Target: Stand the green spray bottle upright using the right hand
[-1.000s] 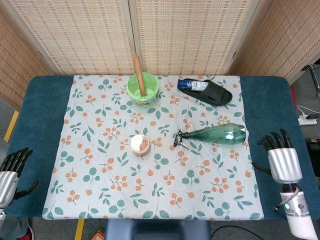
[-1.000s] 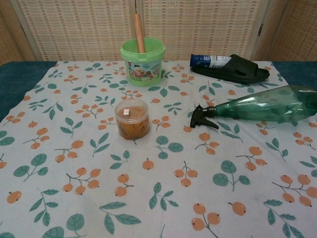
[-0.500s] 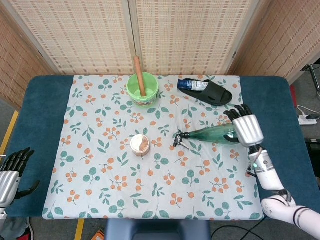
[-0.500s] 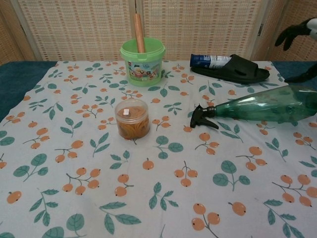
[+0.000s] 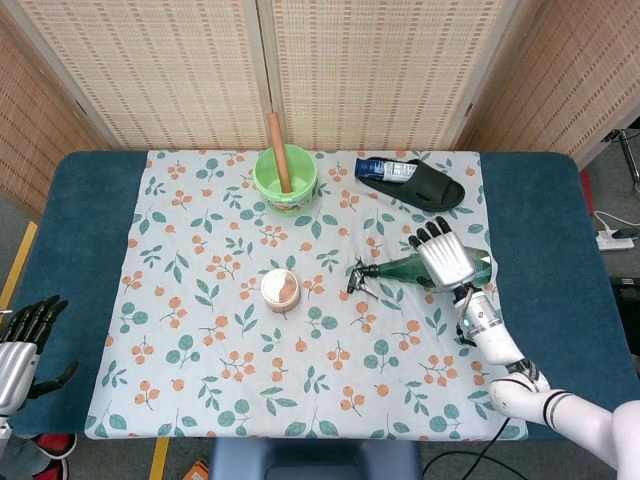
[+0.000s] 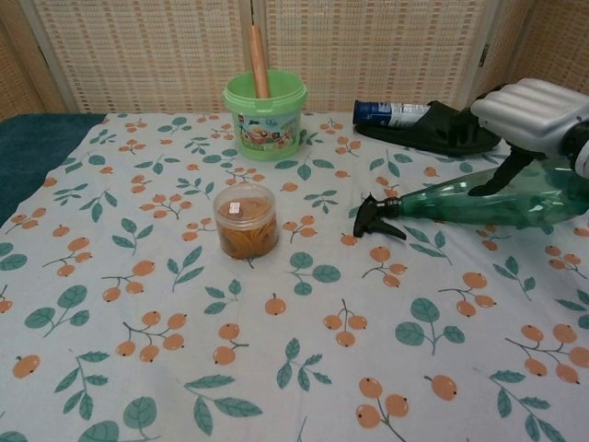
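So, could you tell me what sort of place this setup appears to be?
Probably an indoor test or demo station: a table with a fruit-print cloth, woven screens behind it, and unrelated household items, a spray bottle, a slipper and a green bucket.

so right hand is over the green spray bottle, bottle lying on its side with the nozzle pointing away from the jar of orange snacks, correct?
Not quite. The right hand is over the green spray bottle, which lies on its side, but the head view shows the black nozzle pointing toward the jar, not away from it.
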### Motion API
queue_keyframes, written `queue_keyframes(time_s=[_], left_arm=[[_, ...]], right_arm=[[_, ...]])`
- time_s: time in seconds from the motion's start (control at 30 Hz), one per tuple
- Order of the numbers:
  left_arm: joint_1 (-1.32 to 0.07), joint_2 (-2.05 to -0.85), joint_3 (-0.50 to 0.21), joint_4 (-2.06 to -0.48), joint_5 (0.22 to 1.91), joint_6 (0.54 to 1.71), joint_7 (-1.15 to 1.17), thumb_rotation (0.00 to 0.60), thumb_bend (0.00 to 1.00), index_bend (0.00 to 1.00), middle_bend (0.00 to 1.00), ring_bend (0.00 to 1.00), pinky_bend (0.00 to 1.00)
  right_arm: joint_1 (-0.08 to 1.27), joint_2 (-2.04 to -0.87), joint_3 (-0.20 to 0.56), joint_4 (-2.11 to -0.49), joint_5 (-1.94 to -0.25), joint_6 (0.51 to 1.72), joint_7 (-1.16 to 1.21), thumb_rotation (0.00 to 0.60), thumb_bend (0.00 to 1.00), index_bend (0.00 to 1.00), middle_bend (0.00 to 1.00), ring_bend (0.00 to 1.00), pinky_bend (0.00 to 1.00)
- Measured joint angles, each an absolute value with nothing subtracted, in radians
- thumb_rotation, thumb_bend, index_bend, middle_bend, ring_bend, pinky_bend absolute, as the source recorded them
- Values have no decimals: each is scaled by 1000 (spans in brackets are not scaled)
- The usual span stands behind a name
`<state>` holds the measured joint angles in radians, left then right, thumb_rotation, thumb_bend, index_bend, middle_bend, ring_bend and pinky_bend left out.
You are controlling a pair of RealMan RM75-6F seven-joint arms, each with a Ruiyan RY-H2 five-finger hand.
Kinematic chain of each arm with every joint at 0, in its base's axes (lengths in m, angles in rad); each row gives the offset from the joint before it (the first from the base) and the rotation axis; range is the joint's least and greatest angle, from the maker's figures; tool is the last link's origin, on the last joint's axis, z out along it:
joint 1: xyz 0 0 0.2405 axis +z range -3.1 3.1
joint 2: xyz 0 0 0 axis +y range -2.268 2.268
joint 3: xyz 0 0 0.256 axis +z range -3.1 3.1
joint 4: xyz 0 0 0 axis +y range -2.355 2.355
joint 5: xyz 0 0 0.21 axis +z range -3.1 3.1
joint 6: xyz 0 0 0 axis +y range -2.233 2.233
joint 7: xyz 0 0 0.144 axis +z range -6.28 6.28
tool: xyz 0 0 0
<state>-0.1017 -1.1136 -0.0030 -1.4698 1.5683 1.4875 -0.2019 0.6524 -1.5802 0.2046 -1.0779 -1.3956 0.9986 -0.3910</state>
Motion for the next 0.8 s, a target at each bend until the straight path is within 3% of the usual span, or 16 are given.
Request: queue_keyframes(time_s=[0.47, 0.8], left_arm=[[-101, -1110, 3, -1474, 1575, 1488, -207, 600, 255, 0, 0, 0, 0], [-103, -1108, 11, -1471, 1587, 1484, -220, 600, 255, 1, 0, 0, 0]], right_arm=[[731, -1691, 191, -967, -1384, 944, -371, 600, 0, 382, 370, 239, 202], [778, -1788, 220, -839, -1274, 862, -473, 600, 0, 379, 370, 240, 199]])
